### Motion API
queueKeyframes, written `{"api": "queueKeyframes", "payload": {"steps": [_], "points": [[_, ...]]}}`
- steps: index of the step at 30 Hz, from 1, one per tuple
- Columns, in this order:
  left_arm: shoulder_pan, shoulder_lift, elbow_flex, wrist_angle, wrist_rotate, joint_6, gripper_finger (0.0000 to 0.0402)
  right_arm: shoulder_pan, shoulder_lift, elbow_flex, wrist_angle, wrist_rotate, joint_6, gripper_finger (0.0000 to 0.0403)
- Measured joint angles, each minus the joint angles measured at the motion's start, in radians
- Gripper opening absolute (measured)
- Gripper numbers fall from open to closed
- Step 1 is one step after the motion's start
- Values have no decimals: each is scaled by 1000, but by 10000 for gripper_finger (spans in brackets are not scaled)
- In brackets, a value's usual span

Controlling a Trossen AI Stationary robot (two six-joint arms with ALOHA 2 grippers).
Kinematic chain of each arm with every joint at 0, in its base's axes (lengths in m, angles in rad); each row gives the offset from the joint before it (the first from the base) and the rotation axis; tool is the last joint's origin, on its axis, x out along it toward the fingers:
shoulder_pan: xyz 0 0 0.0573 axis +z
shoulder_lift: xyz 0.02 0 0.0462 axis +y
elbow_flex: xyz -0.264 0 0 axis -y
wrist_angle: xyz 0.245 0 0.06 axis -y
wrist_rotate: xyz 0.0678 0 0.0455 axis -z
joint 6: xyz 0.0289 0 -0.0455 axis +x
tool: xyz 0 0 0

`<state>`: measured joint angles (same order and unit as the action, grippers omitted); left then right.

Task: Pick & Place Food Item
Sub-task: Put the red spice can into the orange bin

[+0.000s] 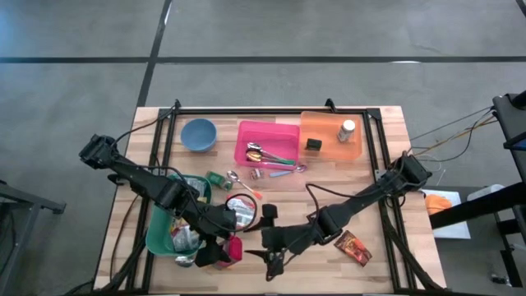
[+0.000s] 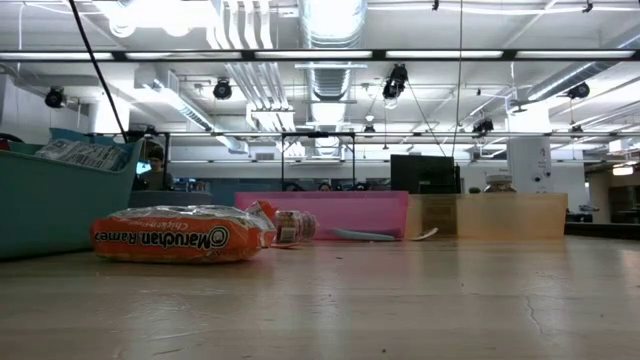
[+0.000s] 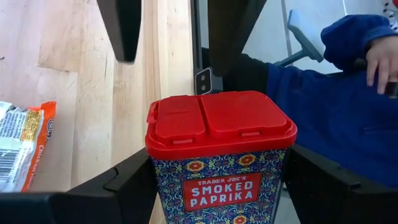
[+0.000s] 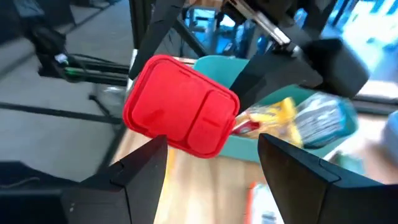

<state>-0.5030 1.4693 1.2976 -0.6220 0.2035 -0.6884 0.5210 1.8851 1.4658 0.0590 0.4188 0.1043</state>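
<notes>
Left gripper [image 3: 217,186]: fingers clasping the smoked paprika tin [image 3: 221,155] near the table's [image 1: 386,164] front edge, beside the teal bin [image 1: 156,234].
Right gripper [image 1: 275,261]: jaws apart, empty (waiting alongside).
Advice: carry level, release low.

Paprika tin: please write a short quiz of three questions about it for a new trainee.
1. True or false: the right gripper is shut on the paprika tin.
2. Which gripper holds the tin? A) left B) right C) neither
3. Fill in: the tin's lid is ___.
Key: 1 false, it is open; 2 A, the left gripper; 3 red.
</notes>
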Motion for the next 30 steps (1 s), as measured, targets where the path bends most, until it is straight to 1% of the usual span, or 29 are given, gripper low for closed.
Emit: {"api": "queueKeyframes", "payload": {"steps": [3,5,7,11,14,17,22,24,27,30], "points": [[0,0,0,0,0,0,277,18,0,0,10,94,-75,251],[0,0,0,2,0,0,277,29,0,0,10,146,-149,261],[0,0,0,4,0,0,277,39,0,0,11,179,-216,280],[0,0,0,5,0,0,292,47,0,0,29,180,-262,336],[0,0,0,5,0,0,295,51,0,0,34,175,-238,374],[0,0,0,13,0,0,283,51,0,0,35,175,-196,391],[5,0,0,43,0,2,278,44,0,0,35,176,-56,398],[9,0,0,51,2,-9,286,43,0,1,35,176,-20,398],[14,0,0,58,8,-22,300,44,0,19,27,163,-10,398],[16,0,0,60,8,-26,298,44,0,27,26,132,3,398]]}}
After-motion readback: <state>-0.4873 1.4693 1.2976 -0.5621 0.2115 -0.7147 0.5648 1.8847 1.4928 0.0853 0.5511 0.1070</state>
